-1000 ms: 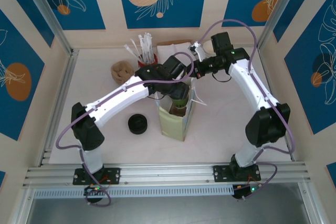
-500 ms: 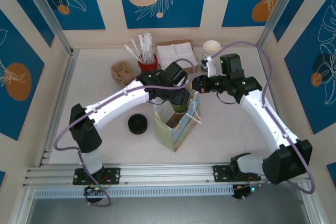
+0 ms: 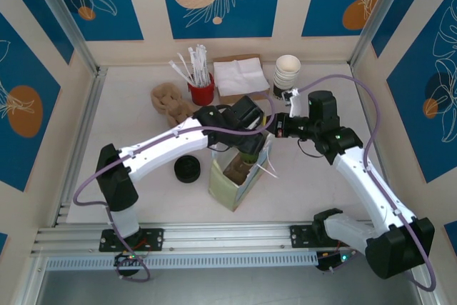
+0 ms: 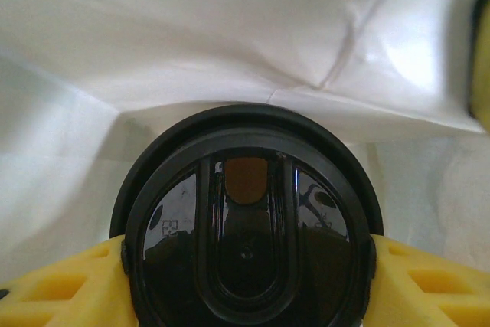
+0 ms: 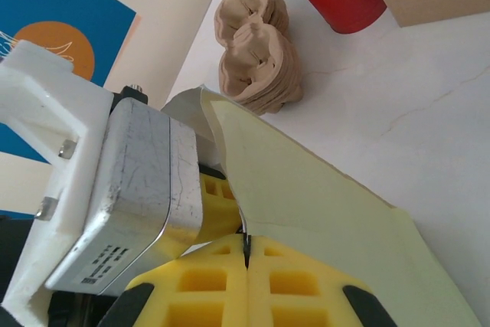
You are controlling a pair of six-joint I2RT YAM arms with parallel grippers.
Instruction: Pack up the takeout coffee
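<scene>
The takeout coffee (image 3: 248,156) has olive-green sides and a black lid (image 4: 245,235). It hangs in the mouth of the pale yellow paper bag (image 3: 230,185), whose white inside (image 4: 230,44) surrounds it. My left gripper (image 3: 247,146) is shut on the cup just under the lid, and its yellow fingers (image 4: 429,281) press both sides in the left wrist view. My right gripper (image 5: 246,254) is shut on the bag's upper edge (image 5: 329,197), to the right of the cup, and it holds the mouth apart; it sits at the bag's far right corner (image 3: 275,127).
A loose black lid disc (image 3: 188,168) lies left of the bag. At the back stand a stack of brown pulp cup carriers, a red cup of stirrers (image 3: 202,91), a napkin box (image 3: 239,76) and stacked white cups (image 3: 287,73). Frame rails border the table.
My right gripper has drawn the bag's edge rightward and nearer. The bag has tilted and shifted with it, and the left gripper has followed with the cup into the bag's mouth.
</scene>
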